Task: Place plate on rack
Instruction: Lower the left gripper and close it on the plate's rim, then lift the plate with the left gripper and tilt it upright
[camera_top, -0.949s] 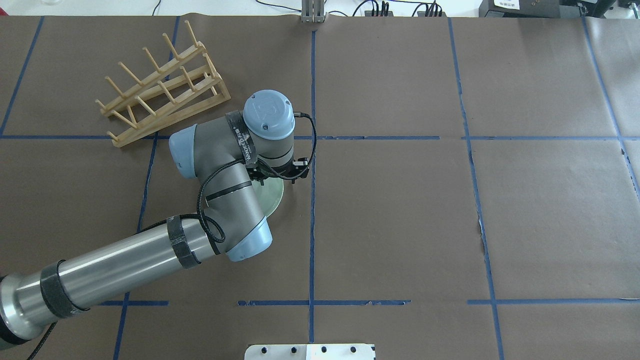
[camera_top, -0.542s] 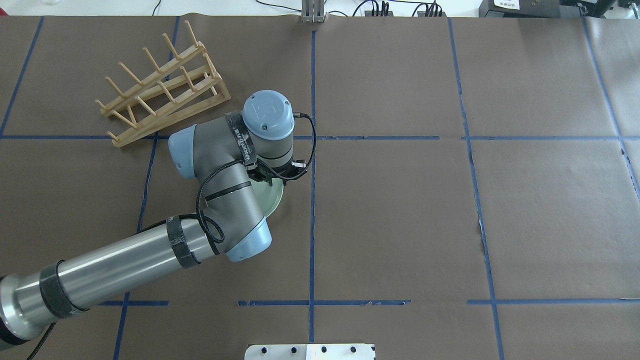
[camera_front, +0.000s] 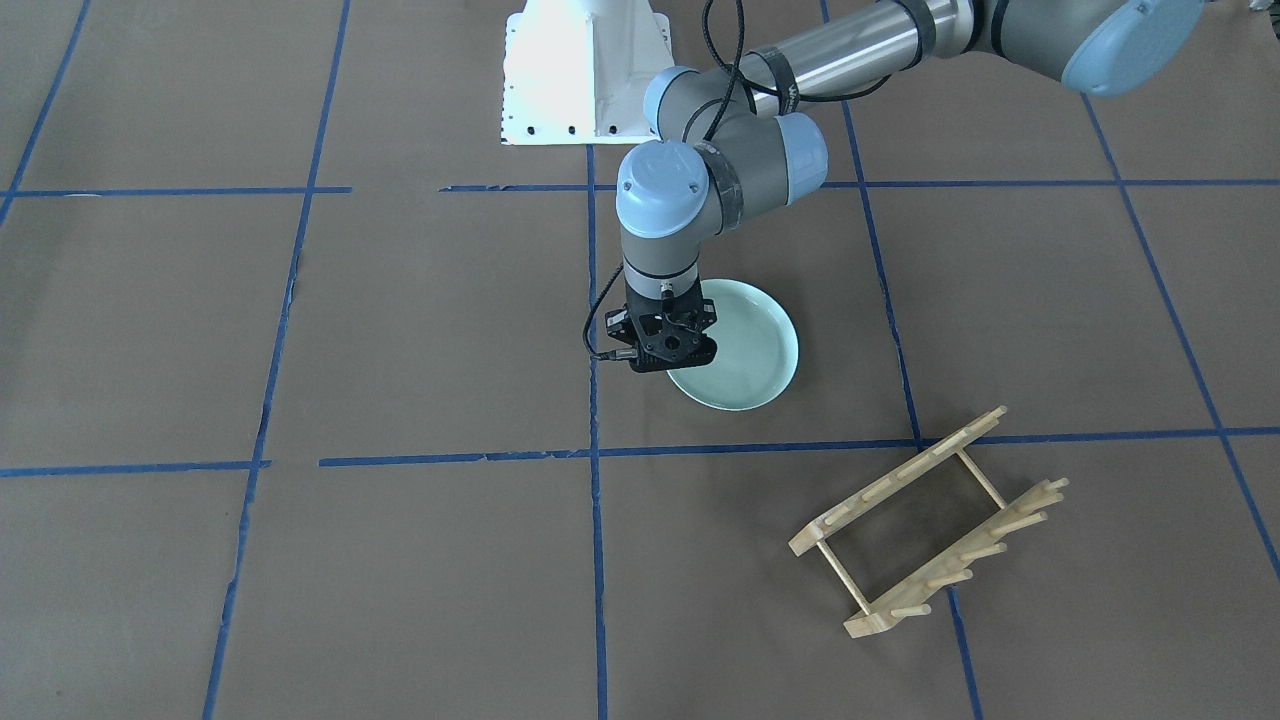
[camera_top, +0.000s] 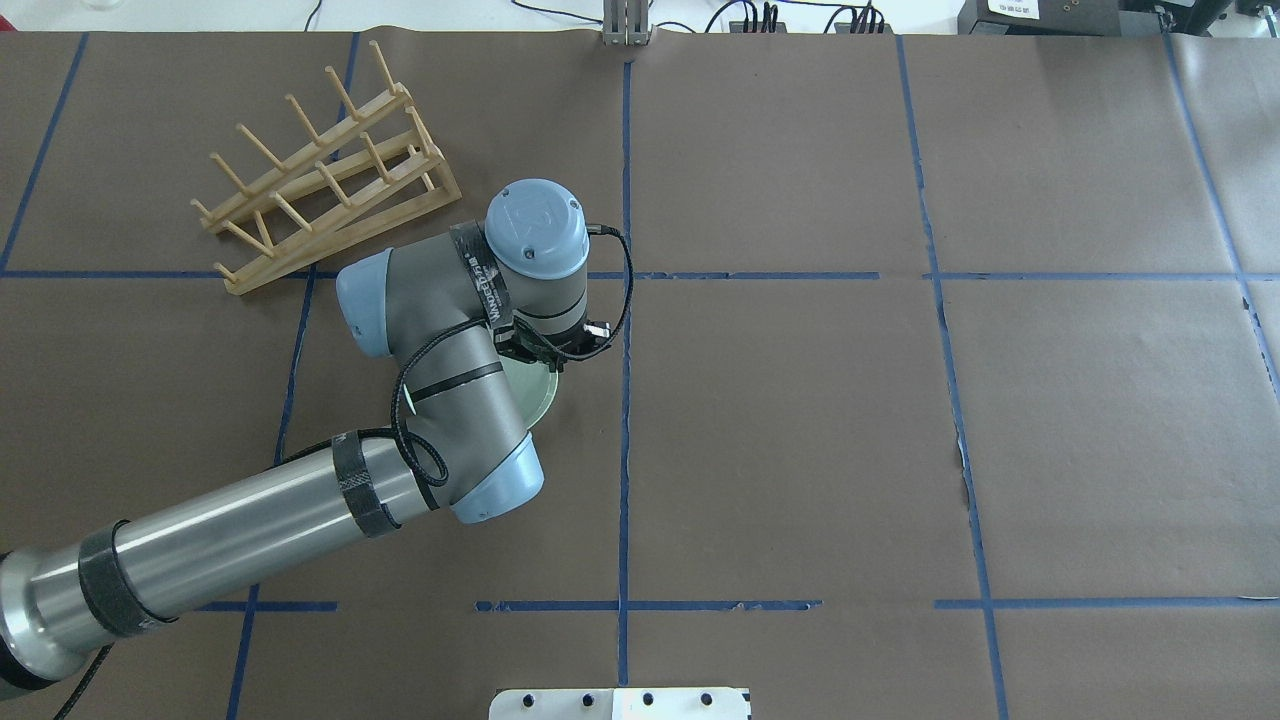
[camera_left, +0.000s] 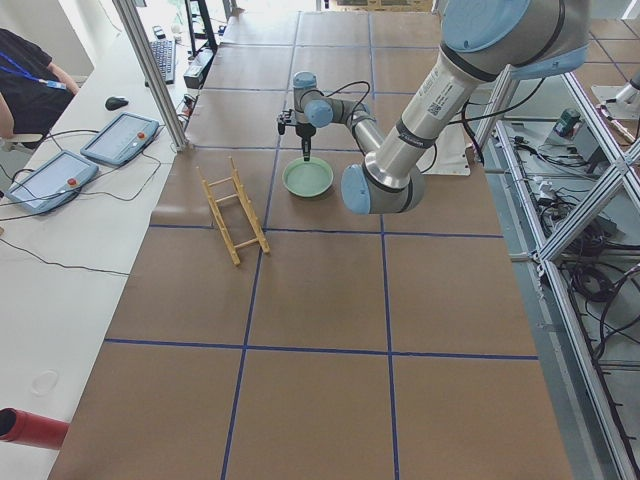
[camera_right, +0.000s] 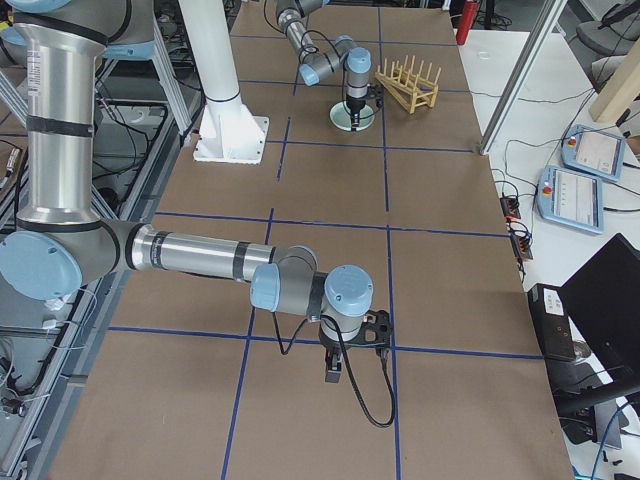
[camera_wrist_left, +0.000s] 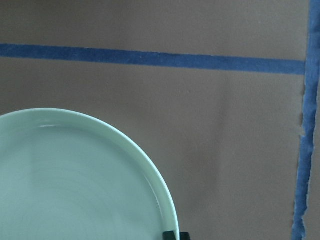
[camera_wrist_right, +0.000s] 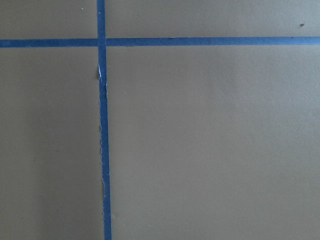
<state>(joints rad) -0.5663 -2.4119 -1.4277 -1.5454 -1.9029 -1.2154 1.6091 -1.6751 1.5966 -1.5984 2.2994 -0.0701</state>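
The pale mint-green plate (camera_front: 745, 350) lies near the table's middle; it also shows in the overhead view (camera_top: 540, 397) and fills the lower left of the left wrist view (camera_wrist_left: 75, 180). My left gripper (camera_front: 678, 372) points straight down at the plate's rim and is shut on it; one dark fingertip (camera_wrist_left: 172, 235) shows just outside the rim. The light-wood rack (camera_top: 325, 165) stands empty at the far left, apart from the plate, and shows in the front view (camera_front: 930, 525). My right gripper (camera_right: 332, 376) hangs over bare table far from both; it is empty, but I cannot tell whether it is open or shut.
Brown paper with a blue tape grid (camera_top: 624, 300) covers the table. The white robot base plate (camera_front: 585, 70) sits at the near edge. Operator tablets (camera_left: 120, 138) and a red cylinder (camera_left: 30, 425) lie on the side bench beyond the rack.
My left wrist has hardly moved, but the plate's visible edge has shifted left. The rack has not moved.
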